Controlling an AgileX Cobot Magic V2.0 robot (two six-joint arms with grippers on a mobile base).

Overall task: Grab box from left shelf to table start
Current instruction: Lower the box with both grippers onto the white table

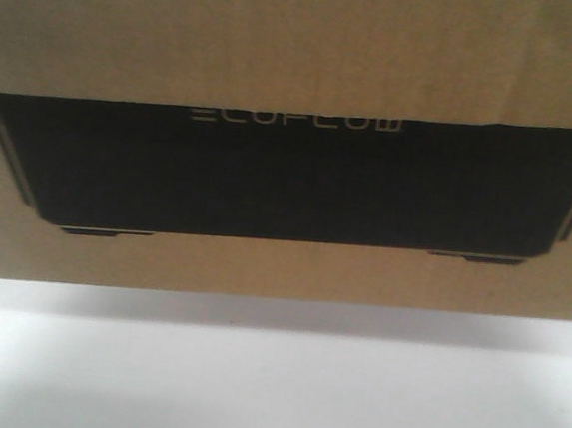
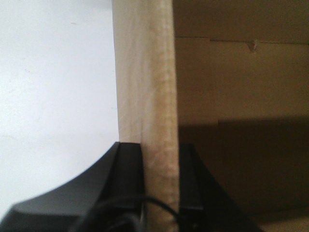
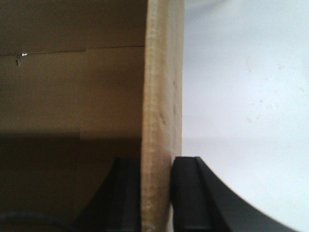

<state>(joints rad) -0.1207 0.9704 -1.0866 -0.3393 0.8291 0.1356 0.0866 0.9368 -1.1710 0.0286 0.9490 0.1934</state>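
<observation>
- Exterior front-facing view: the large brown corrugated cardboard box (image 1: 302,35) fills the upper two thirds of the frame, its lower edge just above or on the plain white tabletop (image 1: 270,393), with a soft shadow beneath; contact cannot be confirmed.
- The box carries a wide black printed panel (image 1: 289,179) lettered "ECOFLOW" at its top centre, partly covered by the overlapping lid edge.
- Left wrist-mounted view: the left gripper (image 2: 159,183), at lower centre, has its black fingers closed on a vertical cardboard wall edge (image 2: 147,72); white tabletop lies to the frame's left, box interior to the right.
- Right wrist-mounted view: the right gripper (image 3: 157,193) is likewise clamped on the opposite wall edge (image 3: 164,87), mirrored.
- Judgement: pinching opposite walls shares the load and keeps the box level for set-down.
</observation>
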